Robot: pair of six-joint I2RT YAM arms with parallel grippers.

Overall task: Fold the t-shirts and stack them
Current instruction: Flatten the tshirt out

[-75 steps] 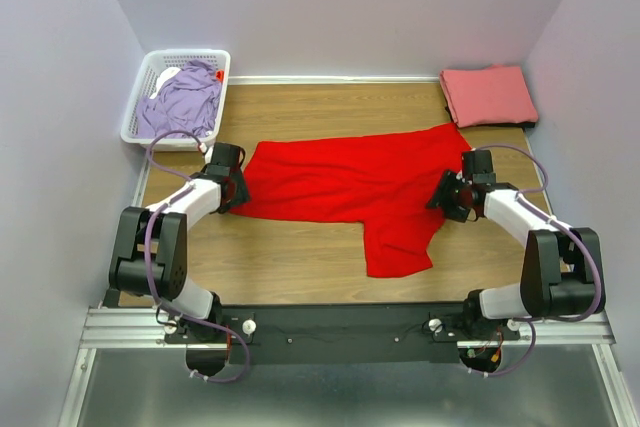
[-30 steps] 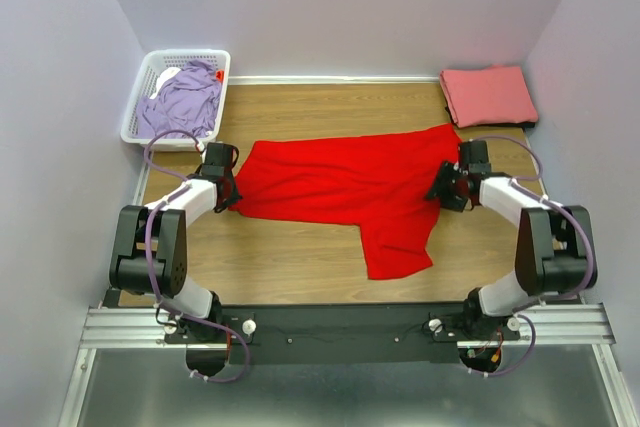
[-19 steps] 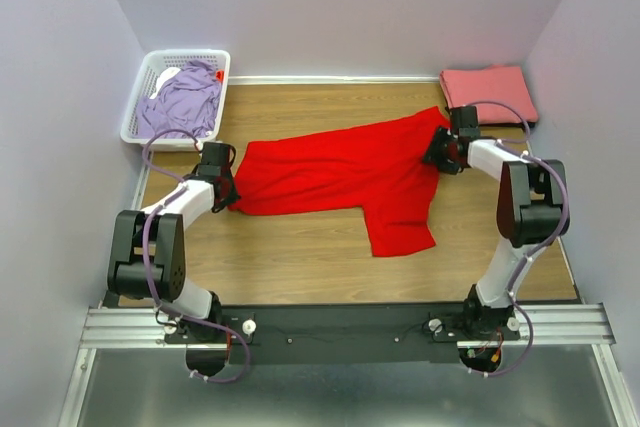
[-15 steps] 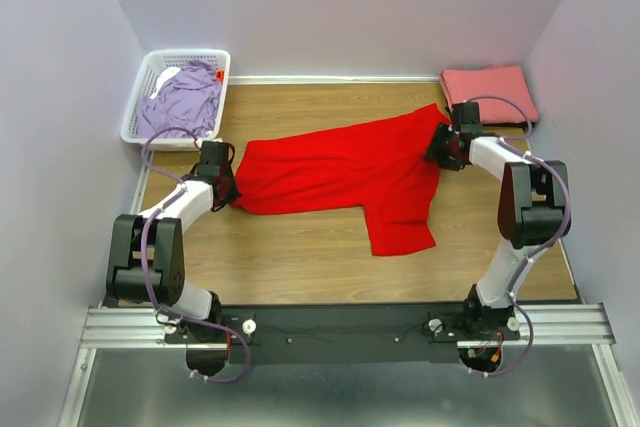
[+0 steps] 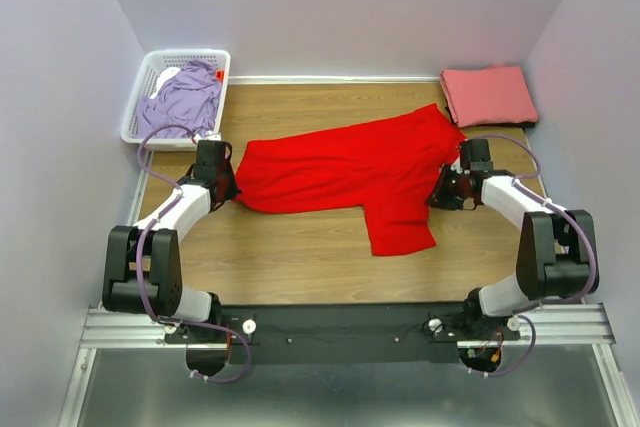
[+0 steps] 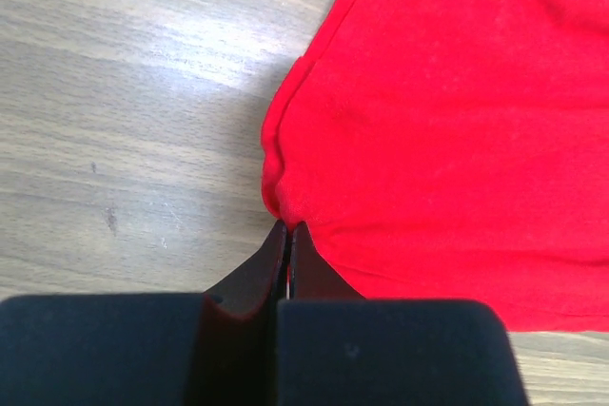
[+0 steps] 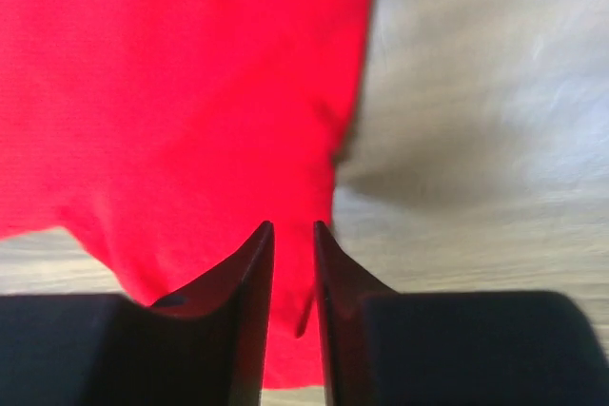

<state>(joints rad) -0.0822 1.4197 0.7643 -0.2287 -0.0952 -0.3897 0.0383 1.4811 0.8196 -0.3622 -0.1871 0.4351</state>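
A bright red t-shirt lies spread across the wooden table, one sleeve pointing toward the near edge. My left gripper is shut on its left hem; in the left wrist view the closed gripper pinches a bunched fold of the red t-shirt. My right gripper sits at the shirt's right edge. In the right wrist view the right gripper has its jaws a narrow gap apart, with the red t-shirt lying under and between them. A folded salmon-pink t-shirt rests at the back right. A lavender t-shirt is crumpled in the basket.
The white lattice basket stands at the back left, against the left wall. Bare wood of the table shows between the red shirt and the arm bases. Walls close in the left, right and back sides.
The right gripper went to the back right with the shirt's corner, then came back along the right edge with its jaws narrowed. The left gripper shifted slightly back-left, and closed on the hem.
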